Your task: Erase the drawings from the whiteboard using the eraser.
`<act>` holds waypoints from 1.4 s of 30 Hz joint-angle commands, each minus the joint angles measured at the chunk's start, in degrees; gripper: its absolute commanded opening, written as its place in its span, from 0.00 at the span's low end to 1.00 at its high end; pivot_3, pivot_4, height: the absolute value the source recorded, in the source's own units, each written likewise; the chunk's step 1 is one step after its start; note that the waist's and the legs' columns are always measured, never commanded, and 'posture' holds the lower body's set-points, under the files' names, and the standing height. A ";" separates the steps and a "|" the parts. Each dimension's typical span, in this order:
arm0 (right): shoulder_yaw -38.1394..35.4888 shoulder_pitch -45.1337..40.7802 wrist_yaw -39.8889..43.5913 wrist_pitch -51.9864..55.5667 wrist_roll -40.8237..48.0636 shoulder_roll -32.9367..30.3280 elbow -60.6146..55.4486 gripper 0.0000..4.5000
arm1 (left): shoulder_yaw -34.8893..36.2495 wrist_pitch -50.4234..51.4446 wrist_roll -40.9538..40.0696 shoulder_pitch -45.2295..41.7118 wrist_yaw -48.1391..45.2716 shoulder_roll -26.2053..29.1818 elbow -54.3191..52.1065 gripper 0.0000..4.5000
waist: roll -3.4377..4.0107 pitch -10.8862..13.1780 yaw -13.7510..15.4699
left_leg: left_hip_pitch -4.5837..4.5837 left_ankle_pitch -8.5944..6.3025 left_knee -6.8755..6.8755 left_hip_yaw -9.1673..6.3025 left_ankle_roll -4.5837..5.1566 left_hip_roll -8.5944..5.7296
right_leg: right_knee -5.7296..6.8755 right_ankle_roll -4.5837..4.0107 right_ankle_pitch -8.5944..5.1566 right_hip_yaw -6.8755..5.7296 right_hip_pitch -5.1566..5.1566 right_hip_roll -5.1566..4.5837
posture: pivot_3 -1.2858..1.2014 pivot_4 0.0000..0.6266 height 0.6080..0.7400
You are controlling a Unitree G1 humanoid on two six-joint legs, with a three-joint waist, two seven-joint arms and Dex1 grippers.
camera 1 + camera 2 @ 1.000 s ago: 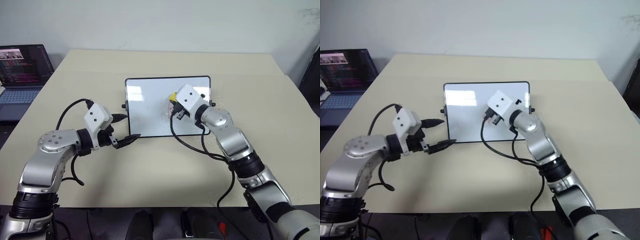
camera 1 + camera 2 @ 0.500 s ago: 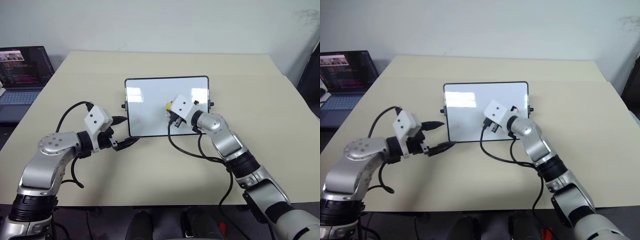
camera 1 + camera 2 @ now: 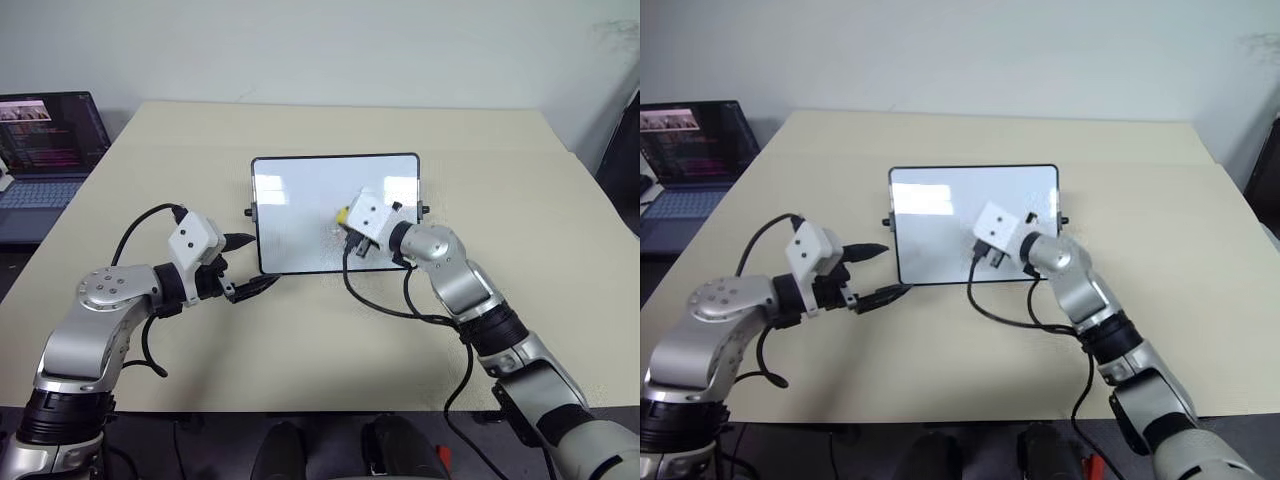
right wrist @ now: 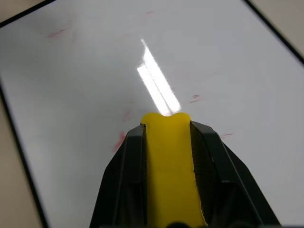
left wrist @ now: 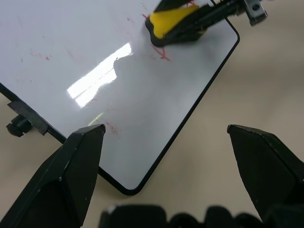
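The whiteboard (image 3: 292,215) lies flat in the middle of the table. My right gripper (image 4: 167,128) is shut on the yellow eraser (image 3: 344,213), which presses on the board's right half. Of the drawings, faint red traces remain: strokes beside the eraser (image 5: 161,53), a smear (image 4: 119,140) and small flecks (image 4: 194,99). My left gripper (image 3: 252,262) stands open at the board's near left corner (image 5: 128,187), one finger beside the left edge, the other along the near edge. Whether it touches the frame I cannot tell.
An open laptop (image 3: 45,140) sits at the far left, off the beige table (image 3: 330,340). A black knob (image 3: 248,211) juts from the board's left edge. Black cables loop from both wrists over the table near the board.
My right gripper has lowered the eraser onto the board and its wrist has turned. The left arm has not moved.
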 commanded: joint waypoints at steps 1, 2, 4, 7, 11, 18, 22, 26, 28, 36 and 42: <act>-2.94 -1.90 -6.55 -0.85 -2.43 0.39 2.00 0.22 | 1.38 -0.48 -0.84 -0.62 -0.42 0.79 -1.61 1.00 | 0.00 0.00 0.00 | 0.00 0.00 0.00 0.01 0.00 0.00 | 0.00 0.00 0.00 0.00 0.00 0.00 | 0.52 0.24 1.00; -4.04 -2.97 -8.77 -1.76 -2.83 0.48 2.75 0.22 | 1.23 -0.57 -0.86 -0.61 -0.64 0.78 -1.56 1.00 | 0.01 0.01 0.00 | 0.00 0.01 0.01 0.00 0.00 0.00 | 0.01 0.00 0.00 -0.01 0.00 0.00 | 0.52 0.24 1.00; -5.03 -3.91 -10.27 -2.34 -2.60 0.34 3.46 0.22 | 1.05 -0.85 -0.82 -0.62 -0.93 0.67 -1.43 1.00 | 0.01 0.01 0.02 | 0.00 0.02 0.02 0.01 0.00 -0.01 | 0.02 -0.01 0.01 0.01 0.00 0.00 | 0.52 0.24 1.00; -4.42 -3.40 -9.07 -1.95 -2.56 -0.26 3.86 0.22 | 0.67 -1.22 -0.91 -0.86 -1.63 0.35 -1.37 1.00 | 0.00 0.00 0.19 | -0.04 0.02 0.01 0.01 0.00 0.00 | -0.01 -0.01 0.00 -0.01 0.00 -0.01 | 0.52 0.24 1.00; -3.14 -1.26 -5.33 0.41 -2.34 -1.35 2.10 0.22 | 0.60 -1.24 -0.82 -1.14 -1.70 0.04 -1.17 1.00 | 0.00 0.00 0.11 | -0.06 0.01 -0.01 0.03 0.01 0.00 | -0.04 -0.01 0.00 0.01 -0.01 -0.02 | 0.52 0.24 1.00; -1.25 1.29 -0.04 3.04 -2.31 -2.12 -2.09 0.22 | 0.34 -1.37 -0.84 -1.47 -2.19 -0.03 -0.73 1.00 | -0.02 -0.01 0.05 | 0.01 0.02 0.00 0.01 0.01 0.00 | 0.00 0.00 0.00 -0.01 0.02 -0.01 | 0.52 0.24 1.00; -4.12 -1.27 -6.60 0.36 -3.47 -0.73 0.08 0.22 | 0.24 -1.26 -0.83 -1.28 -2.57 -0.08 -0.94 1.00 | -0.01 0.00 -0.02 | 0.02 0.02 0.00 0.04 0.01 -0.01 | 0.00 0.01 -0.01 0.00 0.02 0.04 | 0.52 0.24 1.00; -5.29 -3.40 -9.75 -1.97 -3.22 -0.09 1.61 0.22 | 0.34 -1.15 -0.90 -1.13 -2.82 -0.02 -1.07 1.00 | -0.01 0.00 0.01 | 0.00 0.02 0.01 0.05 0.01 -0.01 | -0.01 0.00 0.00 0.02 0.01 0.03 | 0.52 0.24 1.00; -5.04 -4.07 -10.06 -2.58 -3.10 0.43 2.10 0.22 | 0.37 -1.20 -0.92 -0.96 -2.96 0.05 -1.23 1.00 | -0.01 0.00 0.02 | -0.04 0.02 0.00 0.04 0.00 0.00 | -0.03 0.00 0.00 0.02 0.00 0.02 | 0.52 0.24 1.00; 0.34 -1.82 -1.63 -0.37 -3.11 -0.50 1.17 0.22 | 0.85 -1.16 -1.12 -1.05 -3.16 0.43 -1.52 1.00 | -0.01 0.00 -0.06 | -0.07 0.01 -0.04 0.04 0.01 0.01 | -0.06 -0.01 0.00 0.02 -0.04 0.01 | 0.52 0.24 1.00; -1.94 -3.74 -9.10 -4.16 -6.20 -0.60 2.88 0.22 | 0.94 -1.06 -1.21 -1.02 -3.73 0.62 -1.51 1.00 | -0.01 0.00 0.00 | -0.06 0.01 -0.01 0.02 0.01 0.00 | -0.03 0.00 0.00 0.00 -0.04 0.02 | 0.52 0.24 1.00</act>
